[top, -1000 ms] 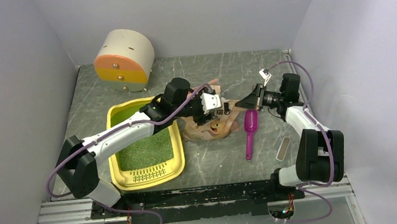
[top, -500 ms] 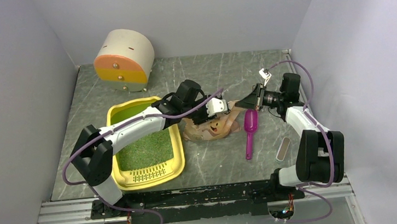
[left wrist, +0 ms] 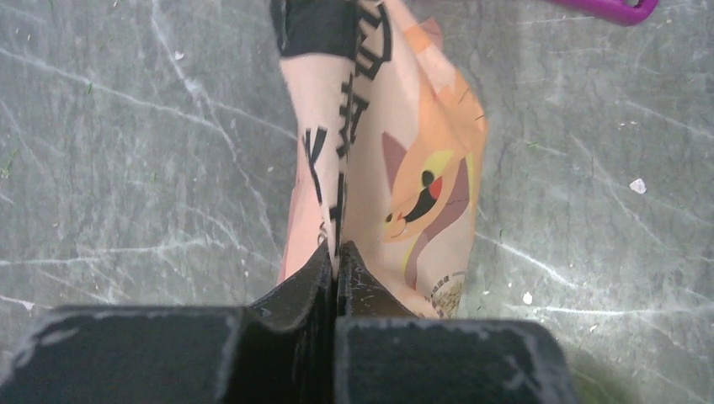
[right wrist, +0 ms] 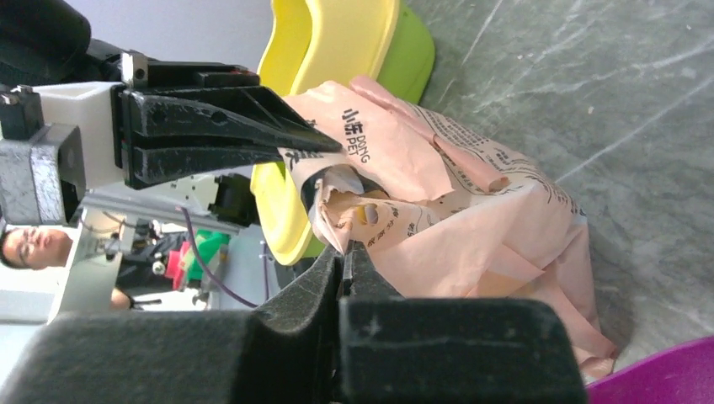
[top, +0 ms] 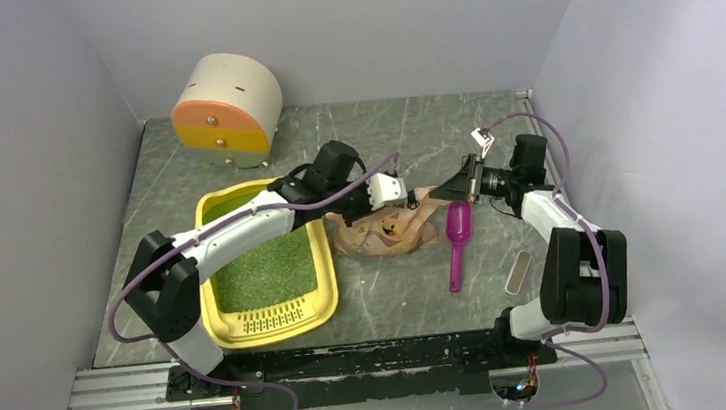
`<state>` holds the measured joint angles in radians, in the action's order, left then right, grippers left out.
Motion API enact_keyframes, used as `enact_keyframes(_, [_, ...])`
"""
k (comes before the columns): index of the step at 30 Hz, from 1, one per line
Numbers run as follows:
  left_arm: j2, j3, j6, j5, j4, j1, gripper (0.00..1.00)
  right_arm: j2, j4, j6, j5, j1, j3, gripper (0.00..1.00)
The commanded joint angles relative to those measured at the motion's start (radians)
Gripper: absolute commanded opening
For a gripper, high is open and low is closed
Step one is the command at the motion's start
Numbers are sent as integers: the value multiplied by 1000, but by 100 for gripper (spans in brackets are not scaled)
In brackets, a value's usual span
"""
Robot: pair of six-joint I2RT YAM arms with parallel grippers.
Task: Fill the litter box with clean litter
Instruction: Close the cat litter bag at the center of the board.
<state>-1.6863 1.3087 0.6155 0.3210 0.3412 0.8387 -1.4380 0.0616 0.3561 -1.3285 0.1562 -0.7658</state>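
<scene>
The yellow litter box (top: 324, 291) lies left of centre with green clean litter (top: 263, 272) spread inside it. Right of it slumps a pink-beige printed bag (top: 388, 233), also seen as the bag (left wrist: 412, 168) with its cartoon animal and the bag (right wrist: 455, 219). My left gripper (top: 413, 198) reaches over the box's far right corner and is shut on the bag's top edge; in its own view the left gripper (left wrist: 337, 249) pinches a fold. From the right, my right gripper (top: 440, 194), seen again as the right gripper (right wrist: 345, 250), is shut on the bag's opposite top edge.
A magenta scoop (top: 457, 242) lies on the table just right of the bag. A small beige oblong piece (top: 519, 272) sits near the right arm. At the back left stands a white cylinder with an orange end (top: 227, 108). Grey walls close in three sides.
My left gripper has gone from open to shut on the bag's top edge, after moving down over the bag. The right arm has barely moved.
</scene>
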Motion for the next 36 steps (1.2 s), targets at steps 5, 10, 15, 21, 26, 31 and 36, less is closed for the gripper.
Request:
enact_keyframes(5, [44,8,52,93,170,-100,5,71,-209,-117,261,52,-89,33])
enact_keyframes(10, [38,2,42,124,154,-99,5,155,66,64,147,86,34,61])
enact_keyframes(15, [49,6,45,146,141,-101,5,105,70,23,133,65,34,66])
enact_keyframes(21, [9,61,66,181,202,-104,5,125,212,-111,197,-100,105,68])
enact_keyframes(26, [17,50,68,206,199,-114,5,120,483,-94,139,-102,195,61])
enact_keyframes(31, [21,57,84,211,208,-135,5,-115,-94,-223,-115,-76,-111,0])
enact_keyframes(36, [33,50,92,198,186,-172,5,-312,-1364,-1305,-296,-77,-407,0])
